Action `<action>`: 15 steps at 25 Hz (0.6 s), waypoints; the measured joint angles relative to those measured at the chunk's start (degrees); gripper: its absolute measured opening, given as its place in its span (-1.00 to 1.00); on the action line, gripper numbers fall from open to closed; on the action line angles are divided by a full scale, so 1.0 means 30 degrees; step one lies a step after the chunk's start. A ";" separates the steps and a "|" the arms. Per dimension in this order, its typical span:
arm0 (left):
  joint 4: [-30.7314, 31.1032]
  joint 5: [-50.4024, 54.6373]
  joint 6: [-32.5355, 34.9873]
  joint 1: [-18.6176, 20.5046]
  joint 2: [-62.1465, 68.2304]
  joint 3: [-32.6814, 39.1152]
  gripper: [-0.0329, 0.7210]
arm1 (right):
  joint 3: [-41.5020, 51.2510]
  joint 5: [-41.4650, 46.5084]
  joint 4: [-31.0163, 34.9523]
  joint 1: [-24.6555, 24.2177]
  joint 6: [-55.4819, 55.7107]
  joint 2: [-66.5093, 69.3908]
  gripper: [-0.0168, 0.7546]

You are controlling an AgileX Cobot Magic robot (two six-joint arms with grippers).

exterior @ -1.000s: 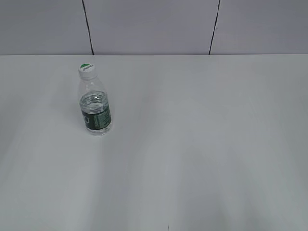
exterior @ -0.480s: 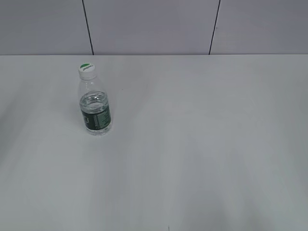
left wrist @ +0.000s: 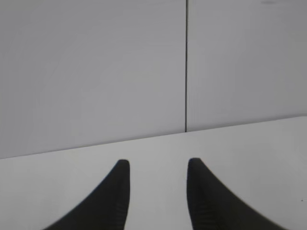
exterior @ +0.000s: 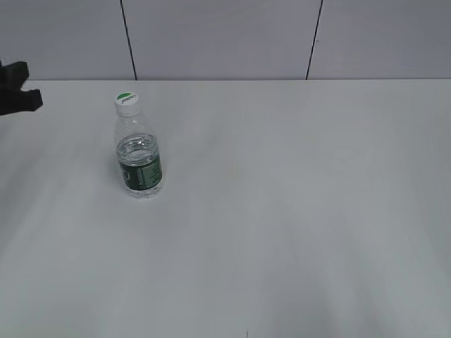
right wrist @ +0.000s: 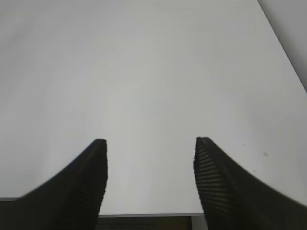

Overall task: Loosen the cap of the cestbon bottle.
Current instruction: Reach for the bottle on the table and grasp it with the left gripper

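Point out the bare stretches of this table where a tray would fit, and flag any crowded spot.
The table is bare across its middle, right side and near edge, from the cestbon bottle over to the right border. The strip between the bottle and the back wall is free too. The only tight spot is the far left, where the left gripper comes in beside the bottle.

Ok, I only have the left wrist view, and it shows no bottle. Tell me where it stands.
Observer: The cestbon bottle stands upright on the table, left of centre in the exterior view, with its cap on.
Operator: Place my pincer against it.
Observer: The left pincer shows at the exterior view's left edge, to the left of the bottle and clearly apart from it.
Operator: Report the other arm.
Observer: The right pincer is open over bare table and holds nothing. The bottle is not in its view.
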 joint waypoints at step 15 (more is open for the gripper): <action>0.7966 -0.7686 -0.5198 0.2652 0.8295 -0.1801 -0.25 | 0.0000 0.0000 0.0000 0.0000 0.0000 0.0000 0.19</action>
